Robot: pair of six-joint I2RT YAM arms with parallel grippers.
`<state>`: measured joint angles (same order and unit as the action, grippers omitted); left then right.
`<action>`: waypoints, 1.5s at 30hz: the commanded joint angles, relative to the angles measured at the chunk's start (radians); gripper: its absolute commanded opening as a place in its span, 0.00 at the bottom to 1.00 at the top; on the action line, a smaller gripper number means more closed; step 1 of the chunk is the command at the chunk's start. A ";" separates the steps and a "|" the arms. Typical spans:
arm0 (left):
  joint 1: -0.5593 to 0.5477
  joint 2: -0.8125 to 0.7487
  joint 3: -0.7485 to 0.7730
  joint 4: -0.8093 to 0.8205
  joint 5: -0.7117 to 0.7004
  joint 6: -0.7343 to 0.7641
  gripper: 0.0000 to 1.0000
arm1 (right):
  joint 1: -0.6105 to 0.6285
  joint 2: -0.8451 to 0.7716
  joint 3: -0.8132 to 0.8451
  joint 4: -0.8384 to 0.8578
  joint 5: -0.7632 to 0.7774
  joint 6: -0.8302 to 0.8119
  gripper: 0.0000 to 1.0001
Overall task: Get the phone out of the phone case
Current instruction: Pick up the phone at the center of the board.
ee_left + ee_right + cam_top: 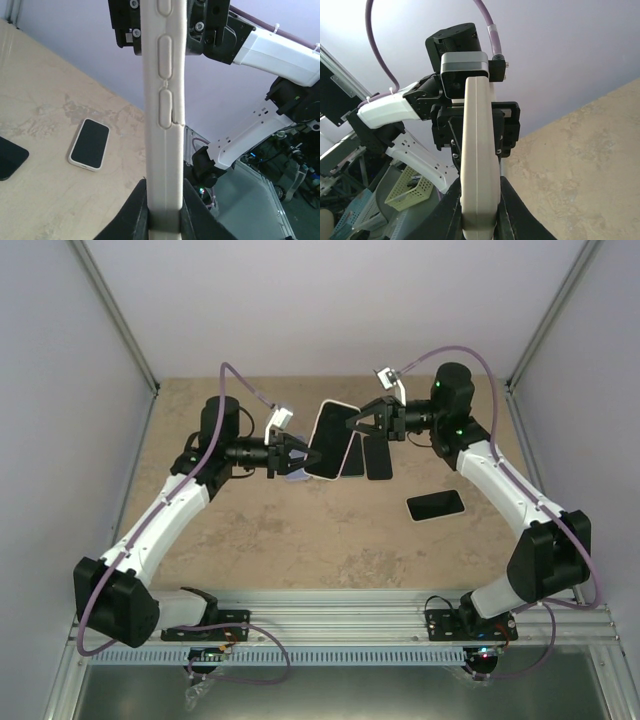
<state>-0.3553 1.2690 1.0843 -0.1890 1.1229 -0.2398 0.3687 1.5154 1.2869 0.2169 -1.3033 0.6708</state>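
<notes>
Grip phase — left gripper [304, 457] and right gripper [353, 423] pinch phone case [162, 150] at its 8 and 2 o'clock ends — next, likely peel a corner off phone [326, 443].

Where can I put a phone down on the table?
The table is bare in front, between the arm bases and the lying phone, and along the back wall. The middle is crowded: left pincer and right pincer hold the cased phone over dark phones.
</notes>
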 commanded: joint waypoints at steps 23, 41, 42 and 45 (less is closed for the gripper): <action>0.003 0.048 0.000 0.120 0.020 -0.098 0.00 | 0.044 -0.006 -0.057 0.130 0.051 0.157 0.18; 0.003 0.014 0.045 -0.229 -0.010 0.284 0.46 | -0.013 -0.059 -0.039 0.148 0.006 0.177 0.01; 0.003 0.004 0.036 -0.236 -0.012 0.301 0.45 | -0.018 -0.064 -0.042 0.153 0.004 0.177 0.01; 0.003 -0.032 -0.003 -0.215 -0.006 0.309 0.43 | -0.031 -0.079 -0.057 0.177 -0.002 0.184 0.01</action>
<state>-0.3569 1.2987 1.1130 -0.3725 1.1168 -0.0257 0.3527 1.4956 1.2217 0.3214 -1.2743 0.8349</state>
